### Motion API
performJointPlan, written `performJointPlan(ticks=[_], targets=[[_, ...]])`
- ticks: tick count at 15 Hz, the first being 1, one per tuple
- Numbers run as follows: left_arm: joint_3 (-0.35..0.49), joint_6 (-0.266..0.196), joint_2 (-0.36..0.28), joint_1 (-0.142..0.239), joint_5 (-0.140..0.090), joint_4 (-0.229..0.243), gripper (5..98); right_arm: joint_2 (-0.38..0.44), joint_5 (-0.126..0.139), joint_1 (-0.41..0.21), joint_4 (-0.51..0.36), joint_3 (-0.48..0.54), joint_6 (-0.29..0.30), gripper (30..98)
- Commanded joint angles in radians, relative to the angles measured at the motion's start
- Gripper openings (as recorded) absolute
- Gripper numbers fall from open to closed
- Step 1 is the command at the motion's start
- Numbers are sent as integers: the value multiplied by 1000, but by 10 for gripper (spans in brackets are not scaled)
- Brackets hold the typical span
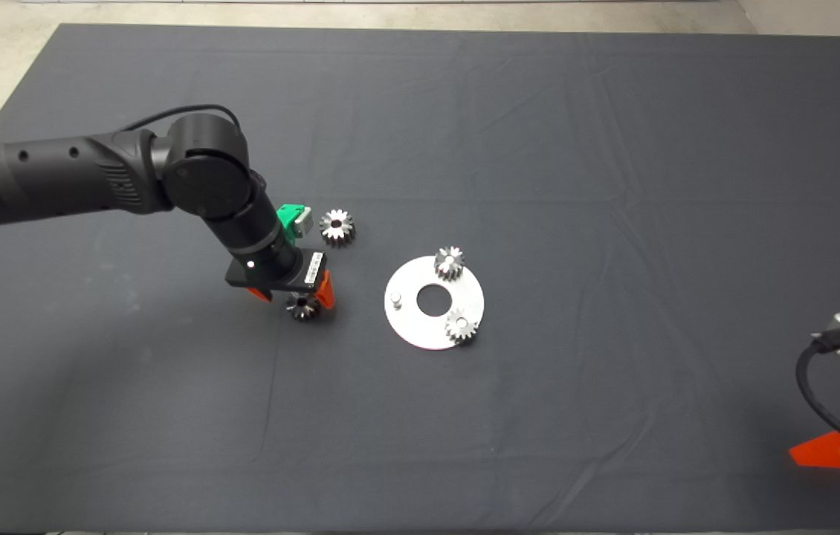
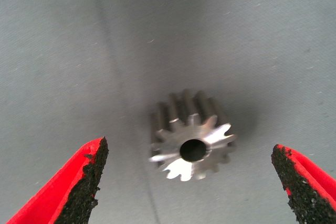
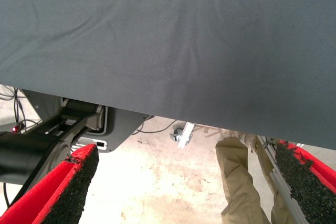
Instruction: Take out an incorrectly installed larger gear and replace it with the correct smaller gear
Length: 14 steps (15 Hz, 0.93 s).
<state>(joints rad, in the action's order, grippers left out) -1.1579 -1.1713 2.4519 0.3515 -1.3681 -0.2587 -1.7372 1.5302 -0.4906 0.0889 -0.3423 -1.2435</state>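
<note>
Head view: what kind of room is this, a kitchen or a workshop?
Probably a robot lab or workshop: a dark mat over a table, steel gears on a round metal plate, and bare concrete floor with cables below.

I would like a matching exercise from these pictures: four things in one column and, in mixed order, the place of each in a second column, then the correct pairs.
Things:
1. gear lying between the open fingers of the left gripper
2. gear lying alone on the mat
3. two gears
4. right gripper

Places:
A. sitting on the round metal plate
B. parked at the lower right edge of the head view
C. on the mat, beyond the left gripper
D. on the mat, left of the plate

Pairs: 1-D, 2-C, 3-A, 4-B
</note>
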Motion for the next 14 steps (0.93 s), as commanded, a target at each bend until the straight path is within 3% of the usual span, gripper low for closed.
performJointPlan(ticks=[1,3,14], targets=[[9,-11,0,8,3,-25,787,6,50,-13,-28,1,-5,888],[14,-31,0,6,3,-47,787,4,50,-11,-29,1,-5,888],[12,-31,-26,-11,1,-70,787,3,50,-14,-31,1,-5,888]])
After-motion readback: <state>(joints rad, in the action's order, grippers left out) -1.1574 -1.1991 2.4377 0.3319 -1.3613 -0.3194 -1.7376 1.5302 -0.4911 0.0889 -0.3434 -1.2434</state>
